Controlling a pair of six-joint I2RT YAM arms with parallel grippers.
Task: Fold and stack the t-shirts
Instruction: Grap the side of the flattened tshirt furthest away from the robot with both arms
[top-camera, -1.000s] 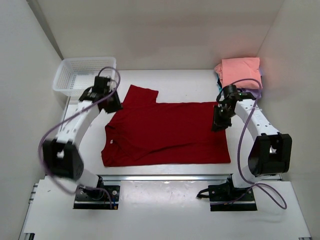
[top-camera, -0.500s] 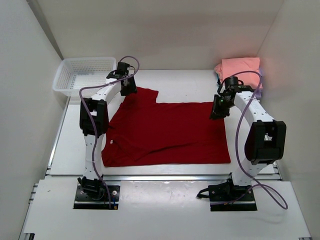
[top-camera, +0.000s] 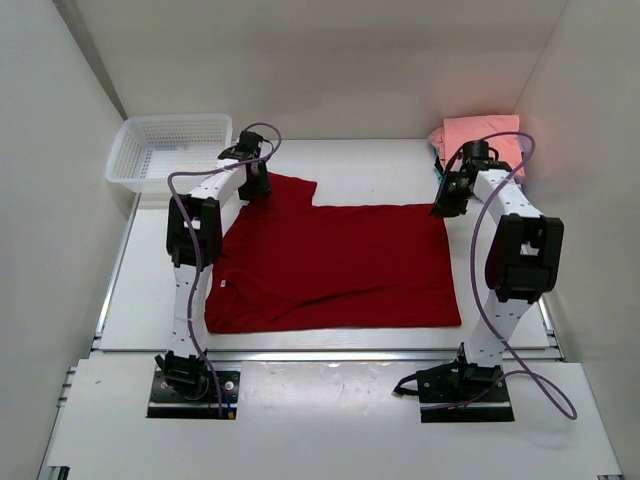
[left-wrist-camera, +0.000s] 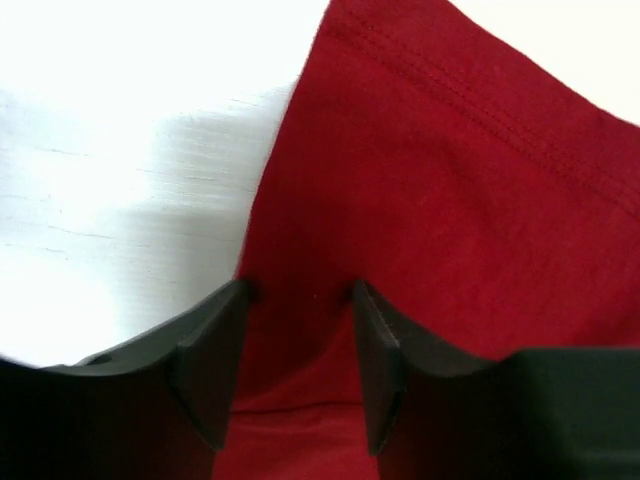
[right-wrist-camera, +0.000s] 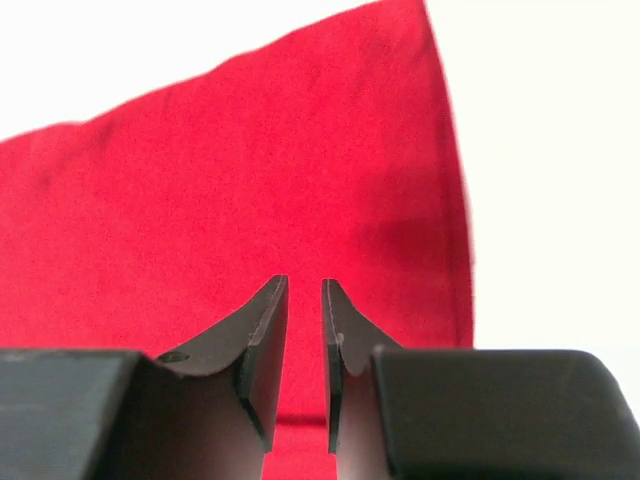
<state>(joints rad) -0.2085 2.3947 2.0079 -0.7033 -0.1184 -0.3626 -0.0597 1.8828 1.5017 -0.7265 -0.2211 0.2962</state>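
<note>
A plain dark red t-shirt (top-camera: 330, 265) lies spread flat on the table. My left gripper (top-camera: 256, 186) is down on its far left sleeve. In the left wrist view the left gripper (left-wrist-camera: 300, 290) stands with jaws apart and red cloth (left-wrist-camera: 440, 180) between them, by the sleeve's edge. My right gripper (top-camera: 444, 205) is at the shirt's far right corner. In the right wrist view the right gripper (right-wrist-camera: 304, 284) has its jaws nearly together with a thin strip of red cloth (right-wrist-camera: 250, 170) in the gap. A folded salmon pink shirt (top-camera: 485, 133) tops a stack at the far right.
A white mesh basket (top-camera: 137, 172) stands at the far left corner, just left of the left arm. White walls close in the table on the left, the back and the right. The stack sits close behind the right arm.
My left arm swung from the shirt's left shoulder to the far sleeve and came down on it. My right gripper moved away along the right edge to the far corner. The shirt lies as before.
</note>
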